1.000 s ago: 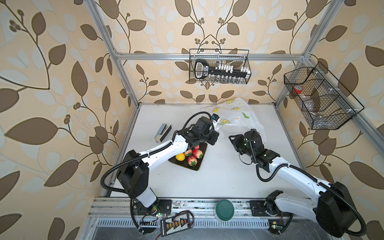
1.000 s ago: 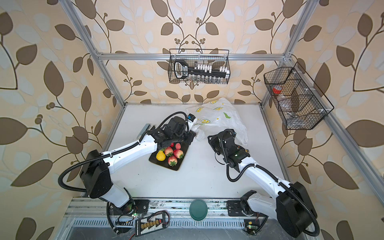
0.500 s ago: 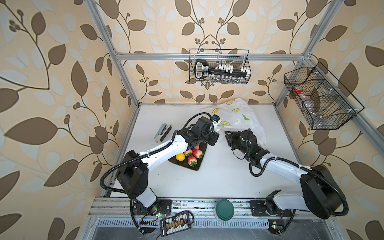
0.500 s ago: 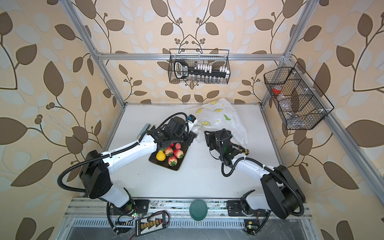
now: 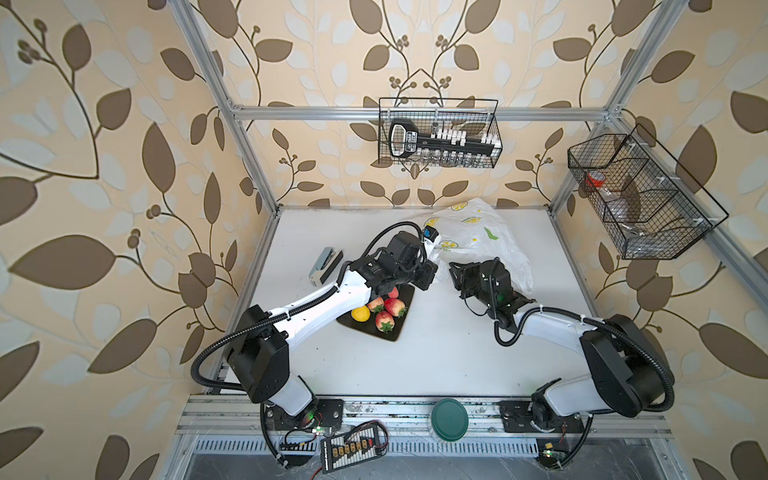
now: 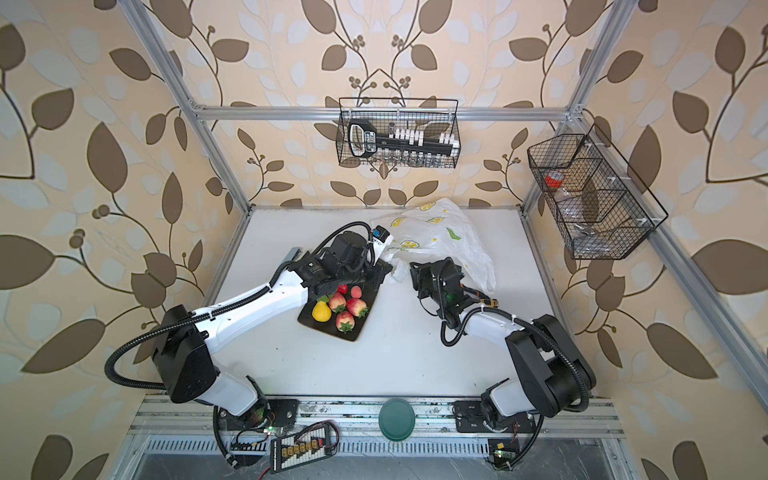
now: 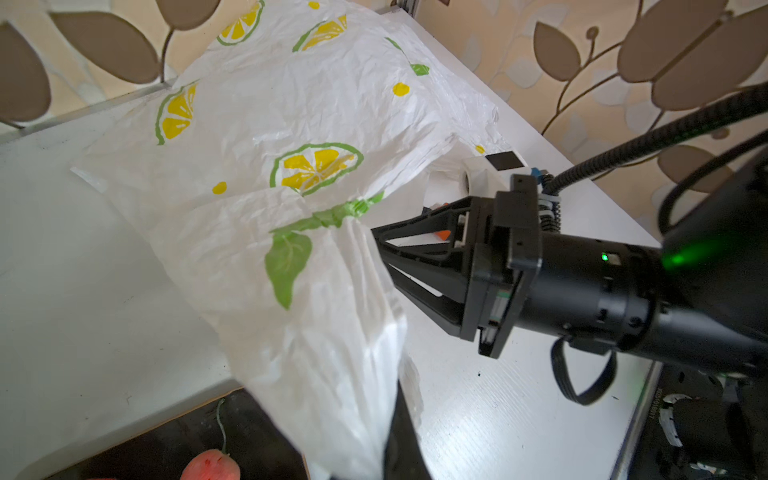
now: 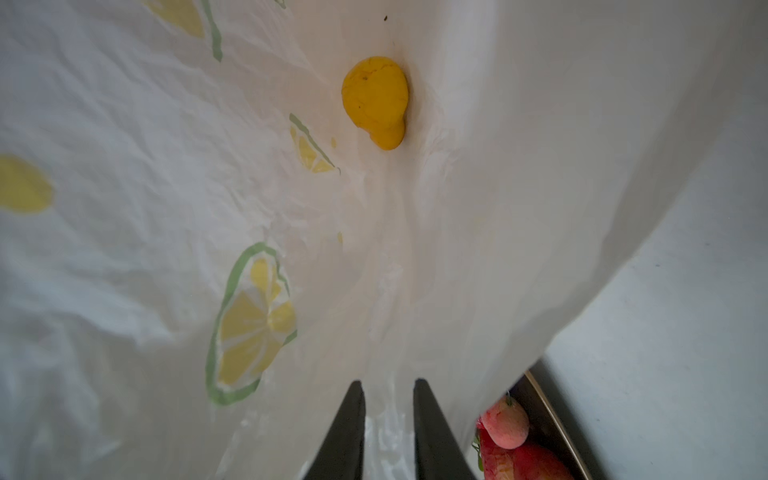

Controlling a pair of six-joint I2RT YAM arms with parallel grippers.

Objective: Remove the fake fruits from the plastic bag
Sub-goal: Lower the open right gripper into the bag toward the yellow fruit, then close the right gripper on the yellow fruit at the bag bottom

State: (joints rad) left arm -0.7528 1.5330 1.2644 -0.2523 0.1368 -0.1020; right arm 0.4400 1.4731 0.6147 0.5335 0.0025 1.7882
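Note:
The white plastic bag (image 5: 478,241) (image 6: 440,237) printed with lemon slices lies at the back of the table. My left gripper (image 5: 433,259) (image 7: 386,457) is shut on the bag's near edge and holds it up. My right gripper (image 5: 454,272) (image 7: 380,249) (image 8: 388,386) reaches into the mouth, jaws a narrow gap apart, film behind them. Deep inside lies a yellow pear (image 8: 376,99). Several fake fruits (image 5: 384,322) (image 6: 345,322), strawberries, peaches and a pear, rest on the black plate (image 5: 361,329) (image 6: 324,331).
A grey stapler-like object (image 5: 326,264) lies left of the plate, near the left frame post. Wire baskets hang on the back wall (image 5: 438,133) and the right wall (image 5: 640,195). A green lid (image 5: 449,419) sits on the front rail.
My right gripper has moved left and toward the back into the bag's mouth, and its jaws have narrowed. The left gripper still holds the bag in the same place.

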